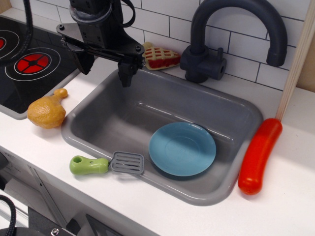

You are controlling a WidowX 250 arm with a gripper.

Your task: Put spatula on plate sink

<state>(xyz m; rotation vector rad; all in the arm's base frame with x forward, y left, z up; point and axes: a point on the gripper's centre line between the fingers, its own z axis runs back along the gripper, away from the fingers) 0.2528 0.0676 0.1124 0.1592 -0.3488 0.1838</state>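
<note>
1. Spatula: nearest the camera, lying on the near rim of the sink; green handle to the left on the counter, grey slotted blade to the right, overhanging the basin. Long axis runs left-right.
2. Gripper: above the sink's far-left corner, pointing down, holding nothing; finger gap cannot be told. Spatula lies well apart, toward the camera.
3. Sink: holds only the plate.
4. Plate: bare, just right of the blade.
</note>
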